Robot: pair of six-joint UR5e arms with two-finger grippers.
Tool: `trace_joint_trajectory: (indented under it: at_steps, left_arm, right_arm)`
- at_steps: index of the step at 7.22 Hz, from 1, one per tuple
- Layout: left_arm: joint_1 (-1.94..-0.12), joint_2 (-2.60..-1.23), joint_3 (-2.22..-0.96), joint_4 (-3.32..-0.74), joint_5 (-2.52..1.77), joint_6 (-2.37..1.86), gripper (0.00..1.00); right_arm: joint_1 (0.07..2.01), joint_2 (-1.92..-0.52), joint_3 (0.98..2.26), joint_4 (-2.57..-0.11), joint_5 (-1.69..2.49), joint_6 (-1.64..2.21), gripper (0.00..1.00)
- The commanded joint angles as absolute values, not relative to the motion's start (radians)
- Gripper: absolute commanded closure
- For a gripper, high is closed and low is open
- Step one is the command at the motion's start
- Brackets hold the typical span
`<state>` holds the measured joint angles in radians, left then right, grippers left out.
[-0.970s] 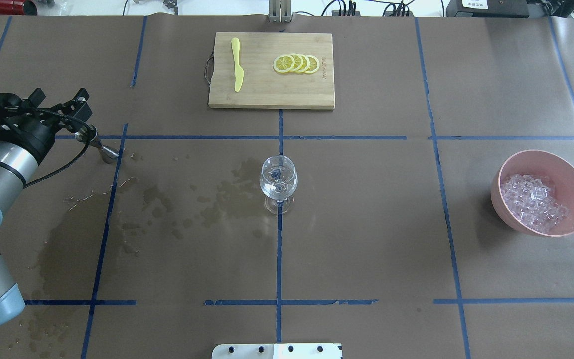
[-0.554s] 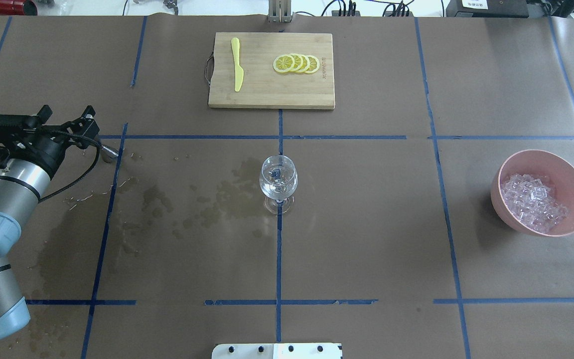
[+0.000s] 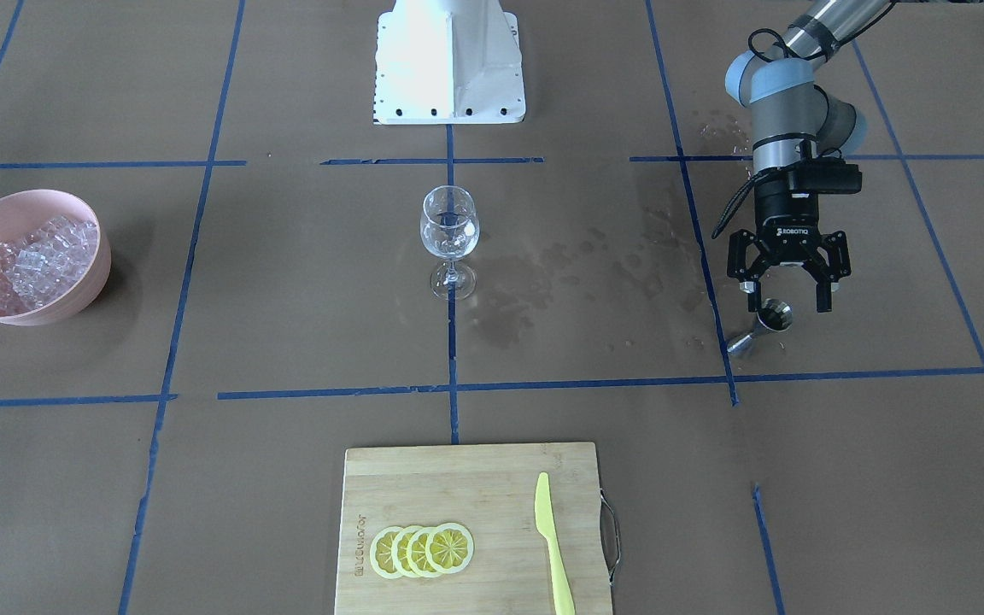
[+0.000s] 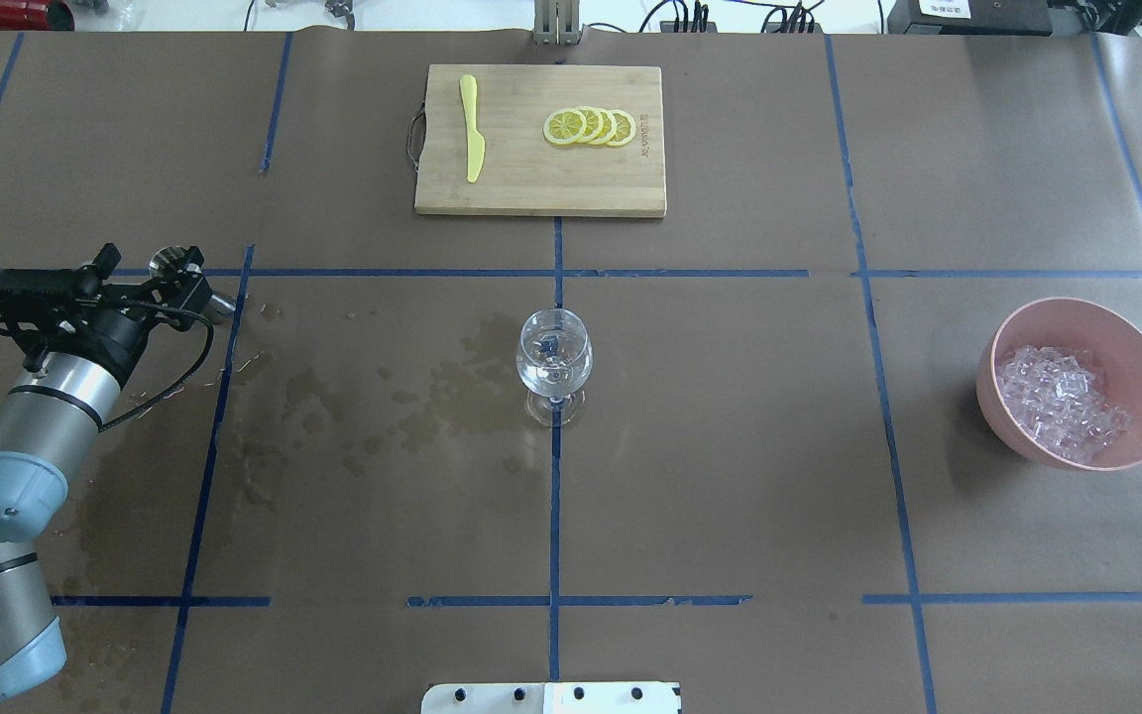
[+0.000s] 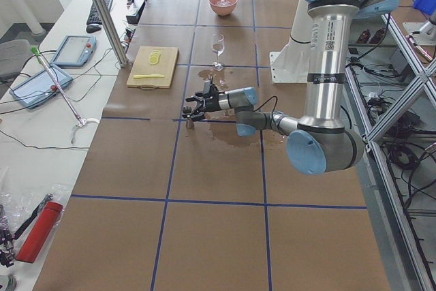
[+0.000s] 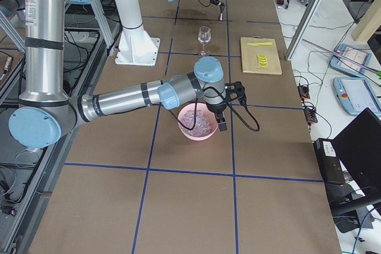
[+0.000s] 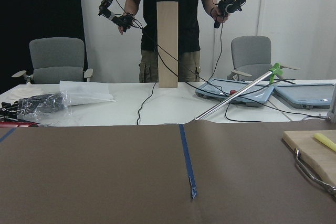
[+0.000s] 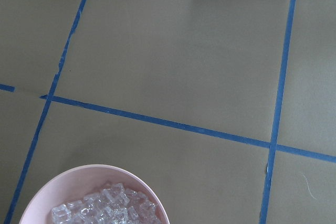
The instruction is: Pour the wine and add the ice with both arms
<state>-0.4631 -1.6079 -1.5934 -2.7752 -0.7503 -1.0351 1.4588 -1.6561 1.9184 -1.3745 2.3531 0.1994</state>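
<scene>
Metal measuring cup [image 3: 772,318] is standing at the left pincer [image 3: 787,295], which is released; we are recommending a move down to the cup. Wine [image 3: 448,243] is resting in the glass [image 3: 448,213]; we cannot tell the right pincer's [image 6: 221,124] state.

The overhead view looks down from behind the white base [image 4: 551,698], the front view faces it; the right wrist camera, close, shares the ice [image 8: 105,207] with both
</scene>
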Motion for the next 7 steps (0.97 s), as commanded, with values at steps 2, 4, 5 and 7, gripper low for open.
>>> trace_joint_trajectory:
  at_steps: [2, 4, 5, 7]
  left_arm:
    - [-0.437, -1.612, -1.542, -2.777, -0.742, -1.069, 0.00]
    - [-0.427, -1.641, -1.497, -2.777, -0.742, -1.081, 0.00]
    - [-0.422, -1.666, -1.459, -2.777, -0.742, -1.092, 0.00]
    - [-0.419, -1.677, -1.434, -2.775, -0.742, -1.089, 0.00]
  right_arm:
    - [1.459, -1.660, 1.919, -1.374, 2.353, 0.199, 0.00]
    - [1.459, -1.660, 1.917, -1.374, 2.353, 0.199, 0.00]
    - [1.459, -1.660, 1.917, -1.374, 2.353, 0.199, 0.00]
    - [1.459, -1.660, 1.917, -1.374, 2.353, 0.199, 0.00]
